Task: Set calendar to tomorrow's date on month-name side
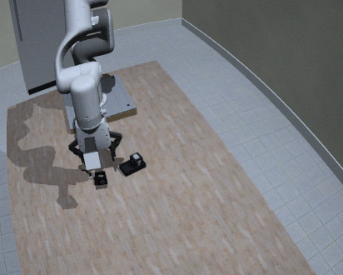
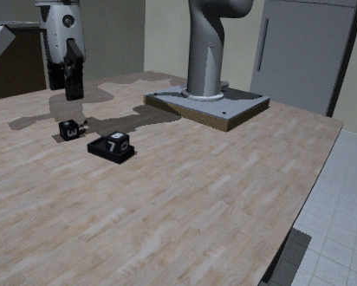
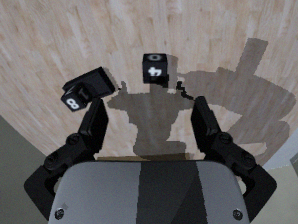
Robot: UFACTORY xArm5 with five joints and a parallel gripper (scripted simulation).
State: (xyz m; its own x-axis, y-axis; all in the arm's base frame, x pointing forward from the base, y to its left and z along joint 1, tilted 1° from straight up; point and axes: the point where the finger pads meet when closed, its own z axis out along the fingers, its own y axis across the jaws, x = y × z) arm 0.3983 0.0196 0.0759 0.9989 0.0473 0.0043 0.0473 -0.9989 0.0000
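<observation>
A black tray (image 1: pixel 126 171) (image 2: pixel 101 152) (image 3: pixel 106 83) rests on the table. One black cube (image 1: pixel 136 158) (image 2: pixel 119 142) (image 3: pixel 74 99) sits at one end of it, with 8 on top and 7 and 0 on two sides in the exterior view. The tray's other end is empty. The month's name is not readable. A loose cube (image 1: pixel 101 179) (image 2: pixel 69 130) (image 3: pixel 154 69) stands on the table beside the tray. The wrist view shows its 4 and 0; the exterior view shows a 3, apparently turned sideways. My gripper (image 1: pixel 101 163) (image 2: pixel 66 88) (image 3: pixel 149 107) is open and empty, raised above the table behind the loose cube.
The arm's base plate (image 1: pixel 121 101) (image 2: pixel 226 113) stands on the wooden table (image 1: pixel 176 208) (image 2: pixel 170 208) behind the tray. The arm's shadow falls around the loose cube. A grey cabinet (image 2: pixel 304 56) stands beyond the table.
</observation>
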